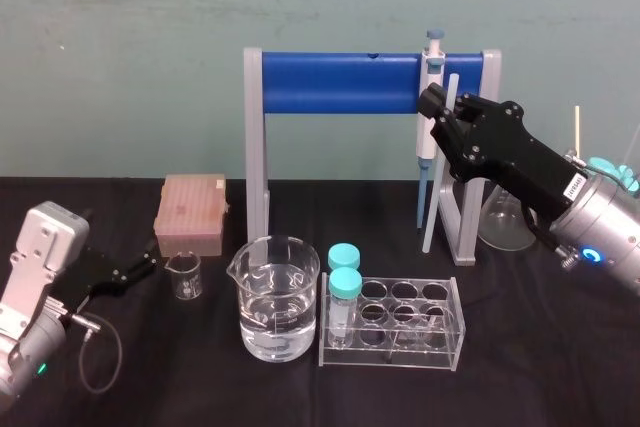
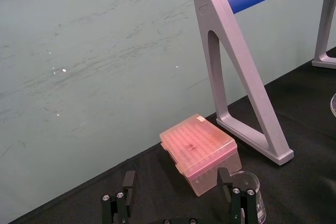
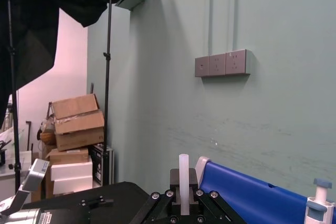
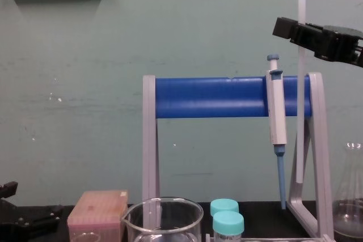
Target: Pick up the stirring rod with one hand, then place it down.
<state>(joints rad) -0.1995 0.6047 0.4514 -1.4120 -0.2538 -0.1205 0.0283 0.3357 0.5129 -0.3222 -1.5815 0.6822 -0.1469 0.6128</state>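
Note:
The stirring rod (image 1: 431, 209) is a thin whitish stick hanging nearly upright beside the rack's right leg, its lower end above the black table. My right gripper (image 1: 443, 105) is shut on its upper part, above the blue bar. From the chest, the stirring rod (image 4: 300, 111) runs straight down from the right gripper (image 4: 292, 31), with a short stub sticking out above the fingers. That stub of the stirring rod (image 3: 183, 174) shows between the closed fingers of the right gripper (image 3: 183, 199) in the right wrist view. My left gripper (image 1: 140, 269) rests open at the table's left, and the left gripper (image 2: 178, 203) faces the pink box.
A grey rack with a blue bar (image 1: 340, 82) carries a hanging pipette (image 1: 430, 107) right next to the rod. In front stand a water-filled beaker (image 1: 274, 297) and a clear tube rack (image 1: 395, 322) with two teal-capped tubes. A pink tip box (image 1: 192, 212), a small beaker (image 1: 184, 275) and a flask (image 1: 505, 217) flank them.

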